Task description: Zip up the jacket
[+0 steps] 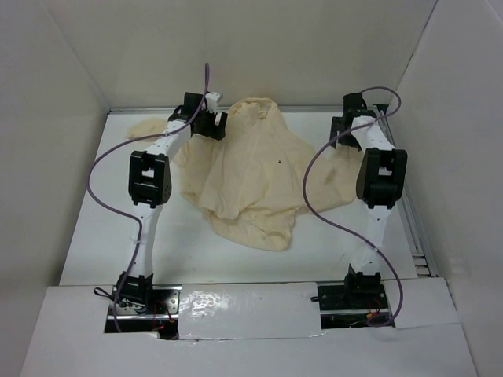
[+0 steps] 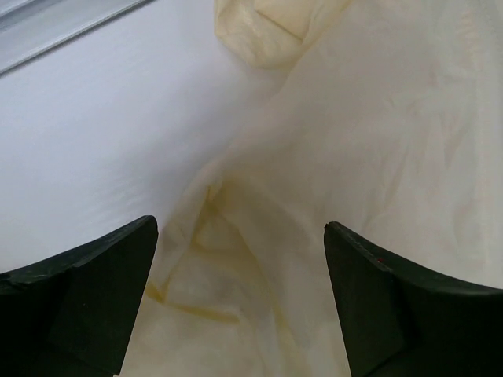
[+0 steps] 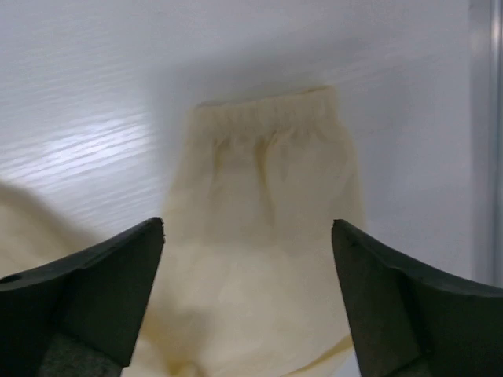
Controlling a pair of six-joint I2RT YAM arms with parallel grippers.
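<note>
Overhead view, left side: left arm reaches up the frame. Left gripper (image 1: 211,122) sits upper centre-left, at the jacket's (image 1: 251,173) upper left edge. One sleeve (image 1: 145,126) trails left of it toward the upper left corner of the white table (image 1: 94,243). A purple cable (image 1: 102,169) loops along the arm.

Left wrist view: claw spread wide, nothing gripped. Dark fingers (image 2: 86,290) at lower left and lower right. Wrinkled cream fabric fills the centre and right; bare table upper left.

Centre of overhead view: jacket lies in a crumpled heap, cream, spread from upper centre down to mid-frame.

Right side: right gripper (image 1: 346,126) sits upper right, over the jacket's right sleeve.

Right wrist view: claw spread wide, holding nothing. The elastic cuff (image 3: 267,118) lies flat on the table, centred between the fingers (image 3: 94,290), its open end toward the top.
</note>
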